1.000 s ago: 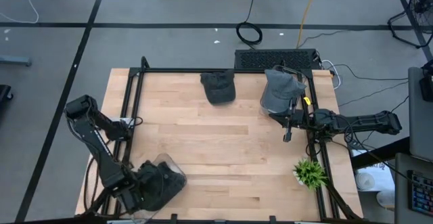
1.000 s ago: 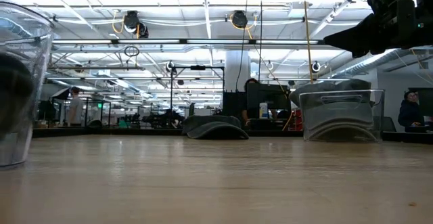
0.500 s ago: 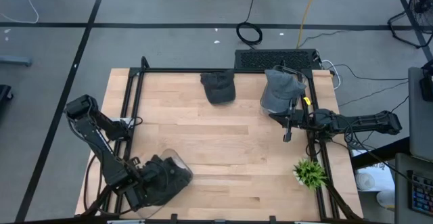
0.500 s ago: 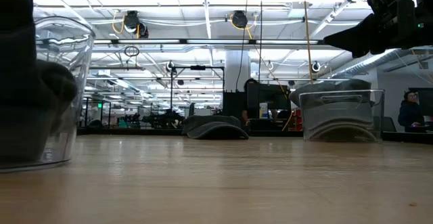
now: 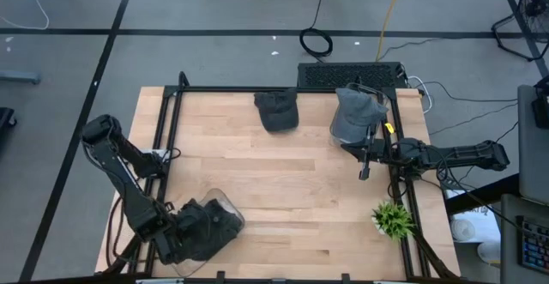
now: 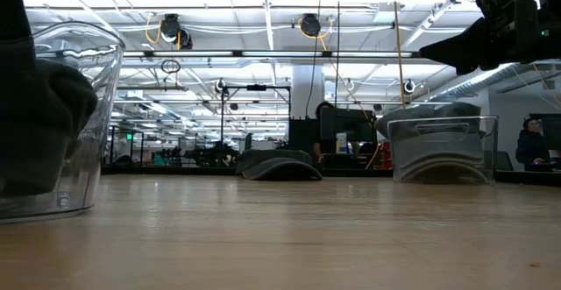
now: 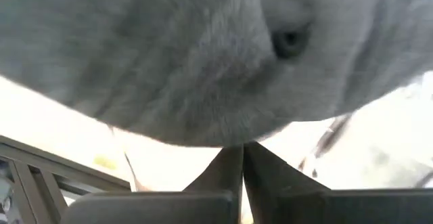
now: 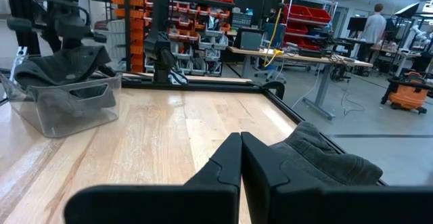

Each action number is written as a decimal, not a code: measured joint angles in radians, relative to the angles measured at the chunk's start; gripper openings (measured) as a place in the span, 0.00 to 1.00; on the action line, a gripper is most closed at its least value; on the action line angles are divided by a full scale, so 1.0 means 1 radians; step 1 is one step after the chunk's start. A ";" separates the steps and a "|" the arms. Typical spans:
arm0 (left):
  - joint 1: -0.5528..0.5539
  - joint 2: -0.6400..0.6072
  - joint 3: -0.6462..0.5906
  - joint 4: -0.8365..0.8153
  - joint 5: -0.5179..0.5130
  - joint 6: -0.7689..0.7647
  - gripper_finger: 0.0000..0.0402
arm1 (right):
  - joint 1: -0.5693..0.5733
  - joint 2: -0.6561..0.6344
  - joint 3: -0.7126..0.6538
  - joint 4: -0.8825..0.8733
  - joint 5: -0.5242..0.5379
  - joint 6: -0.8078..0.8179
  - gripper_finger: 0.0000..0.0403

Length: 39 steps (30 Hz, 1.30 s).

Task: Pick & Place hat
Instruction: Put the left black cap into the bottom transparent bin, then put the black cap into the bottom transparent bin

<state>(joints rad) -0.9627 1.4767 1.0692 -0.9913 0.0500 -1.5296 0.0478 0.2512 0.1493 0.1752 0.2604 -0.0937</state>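
**Operator:** What are the left fingers doing?

**Observer:** In your left wrist view they meet edge to edge, with grey fabric filling the picture right above the tips. Whether any cloth is pinched between them, I cannot tell. From above, the left gripper sits at the near-left corner of the wooden table, right against a dark cap that lies in a clear plastic container.

**Operator:** And from table height?

**Observer:** You see that container at the far left, resting on the tabletop, with the dark cap bulging inside it.

**Operator:** The right side?

**Observer:** The right gripper has its fingers pressed together on nothing. It hangs above the table's right edge, just beside a second clear container with a grey cap draped over it. That arm waits.

**Operator:** Anything else on the table?

**Observer:** A third cap, dark grey, lies on the bare wood at the far edge, near the middle, well apart from both grippers. A small green plant stands at the right edge, nearer you than the right gripper.
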 joint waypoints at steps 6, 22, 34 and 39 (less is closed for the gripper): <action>0.000 -0.096 0.001 -0.002 -0.029 -0.077 0.06 | 0.000 0.000 0.000 0.000 0.000 0.000 0.00; 0.315 -0.370 0.002 0.032 -0.506 0.342 0.12 | 0.000 0.000 0.000 0.000 0.000 0.000 0.00; 1.086 -0.293 0.003 0.443 -0.116 1.034 0.34 | 0.000 0.000 0.000 0.000 0.000 0.000 0.00; 1.221 -0.219 0.003 0.724 -0.153 1.247 0.36 | 0.000 0.000 0.000 0.000 0.000 0.000 0.00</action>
<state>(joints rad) 0.2584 1.2575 1.0725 -0.2670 -0.1028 -0.2821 0.0478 0.2512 0.1495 0.1747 0.2601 -0.0938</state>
